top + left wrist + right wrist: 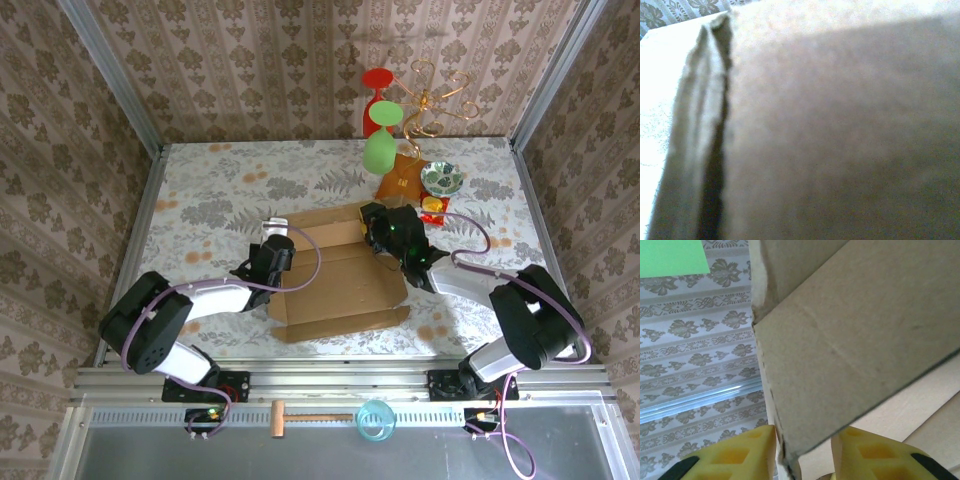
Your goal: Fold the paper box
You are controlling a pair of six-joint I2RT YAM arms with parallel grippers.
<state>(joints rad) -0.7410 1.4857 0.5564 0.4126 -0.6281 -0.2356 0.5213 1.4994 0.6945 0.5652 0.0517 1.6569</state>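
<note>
The paper box (340, 285) lies half-formed in the middle of the table, a brown cardboard sheet with raised side walls. My left gripper (276, 250) rests at its left rear corner; blurred cardboard of the box (840, 140) covers the left wrist view and hides the fingers, which are shut. At the right rear corner is my right gripper (385, 235). In the right wrist view the right gripper (802, 442) is open, its yellow fingers (740, 452) straddling the edge of an upright box wall (850, 340). The left finger touches the cardboard and the right one stands off.
Behind the box at the right stand a red and a green goblet (379, 120), a gold wire stand (435, 100), an orange-brown board (400, 180), a patterned bowl (441, 178) and a small red-yellow item (433, 207). A wooden mallet (300, 415) and blue cup (375, 420) lie on the near ledge.
</note>
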